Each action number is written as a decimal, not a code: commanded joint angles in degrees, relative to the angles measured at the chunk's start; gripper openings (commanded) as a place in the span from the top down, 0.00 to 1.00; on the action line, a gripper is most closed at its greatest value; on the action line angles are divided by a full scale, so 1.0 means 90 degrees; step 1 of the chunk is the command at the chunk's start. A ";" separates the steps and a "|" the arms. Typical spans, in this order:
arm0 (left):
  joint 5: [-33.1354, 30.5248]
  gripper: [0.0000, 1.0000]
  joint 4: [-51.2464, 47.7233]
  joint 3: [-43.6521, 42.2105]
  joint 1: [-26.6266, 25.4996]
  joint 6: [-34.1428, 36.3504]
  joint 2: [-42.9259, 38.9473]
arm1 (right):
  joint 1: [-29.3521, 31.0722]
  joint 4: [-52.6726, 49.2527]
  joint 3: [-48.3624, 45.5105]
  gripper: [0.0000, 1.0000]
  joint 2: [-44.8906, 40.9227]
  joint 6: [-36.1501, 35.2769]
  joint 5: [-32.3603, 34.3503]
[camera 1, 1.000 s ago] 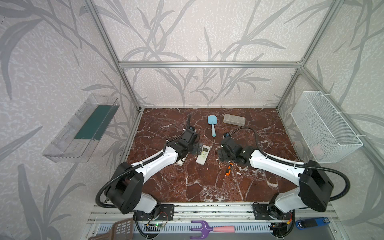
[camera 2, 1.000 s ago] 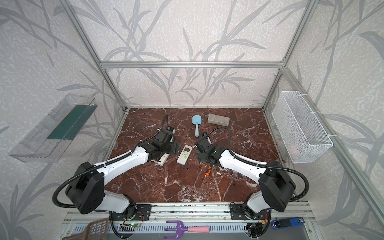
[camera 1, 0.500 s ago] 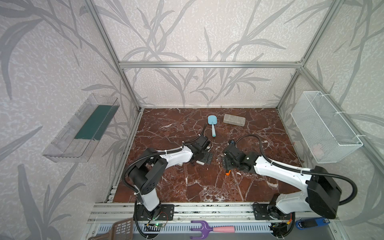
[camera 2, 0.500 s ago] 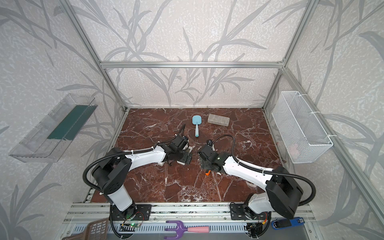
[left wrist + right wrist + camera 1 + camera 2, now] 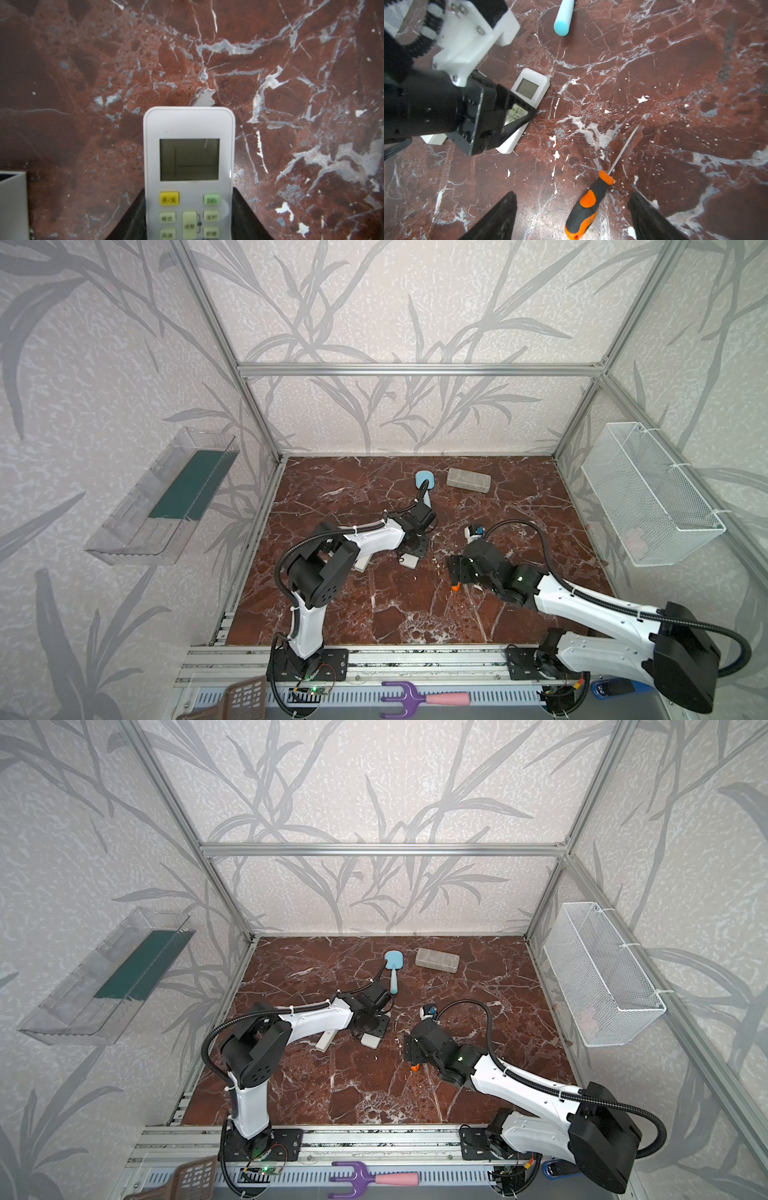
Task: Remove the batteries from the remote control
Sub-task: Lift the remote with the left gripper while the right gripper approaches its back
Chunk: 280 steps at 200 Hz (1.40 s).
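A white remote control (image 5: 189,145) with a grey screen lies face up on the marble floor, seen in both top views (image 5: 409,561) (image 5: 371,1040). My left gripper (image 5: 188,189) is shut on its button end, one black finger pressed against each long side; the right wrist view shows this grip (image 5: 519,116) from the side. The batteries are hidden. My right gripper (image 5: 572,195) hovers open, with the handle of an orange-and-black screwdriver (image 5: 588,205) lying on the floor below its fingers. In a top view the right gripper (image 5: 455,572) sits right of the remote.
A second white slab (image 5: 362,563) lies beside the left arm. At the back are a blue brush (image 5: 424,481) and a grey block (image 5: 468,481). A small white-and-blue camera mount is part of the right arm's wrist. A wire basket (image 5: 648,493) hangs on the right wall, a clear shelf (image 5: 166,497) on the left.
My left arm folded in and its jaws closed onto the remote control. The right gripper drew back toward the front, over the screwdriver, and narrowed a little.
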 commanded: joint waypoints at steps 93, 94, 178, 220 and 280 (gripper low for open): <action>0.0125 0.75 0.0087 -0.0518 -0.0002 -0.0863 -0.1257 | 0.0054 0.2140 -0.0405 0.16 0.0378 0.0860 -0.1488; 0.0135 0.75 0.0112 -0.0531 0.0001 -0.0870 -0.1273 | 0.0054 0.2151 -0.0406 0.16 0.0386 0.0872 -0.1496; 0.0888 0.75 0.1541 -0.1504 0.0030 -0.1910 -0.2078 | 0.0239 0.3068 -0.0177 0.20 0.1233 0.1380 -0.1953; 0.1082 0.75 0.1670 -0.1574 0.0042 -0.2113 -0.2208 | 0.0240 0.3343 -0.0043 0.22 0.1561 0.1518 -0.2078; 0.1083 0.75 0.1729 -0.1754 0.0040 -0.2205 -0.2469 | 0.0254 0.3437 0.0215 0.37 0.1867 0.1509 -0.2217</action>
